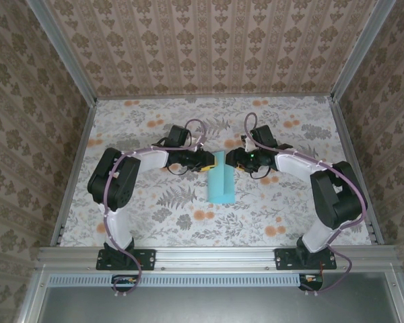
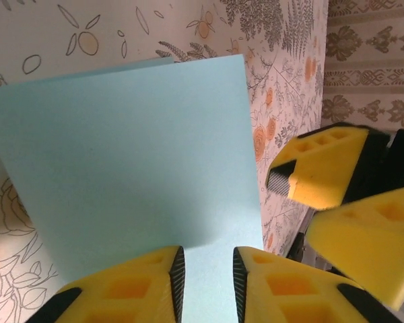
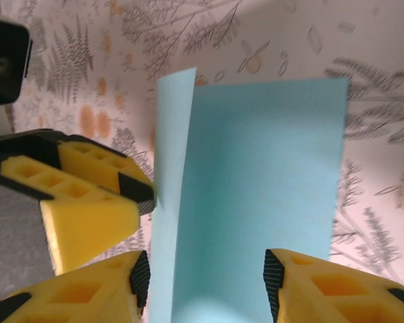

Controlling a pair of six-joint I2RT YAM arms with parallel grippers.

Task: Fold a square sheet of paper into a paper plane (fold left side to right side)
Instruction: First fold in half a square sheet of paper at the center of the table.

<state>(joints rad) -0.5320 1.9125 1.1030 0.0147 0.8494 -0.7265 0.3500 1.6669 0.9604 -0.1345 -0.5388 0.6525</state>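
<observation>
The blue sheet of paper (image 1: 220, 183) lies partly doubled into a narrow strip in the middle of the table (image 1: 155, 222), running near to far with both claws at its far end. The left-to-right fold looks begun but not finished, so next the flap's free edge comes over to the right edge. The left claw (image 2: 207, 269) is nearly together, with a thin gap showing paper and nipping nothing I can see. The right claw (image 3: 207, 269) is spread wide astride the strip, and its wrist view catches what the overhead misses: one long edge of the top layer lifting.
</observation>
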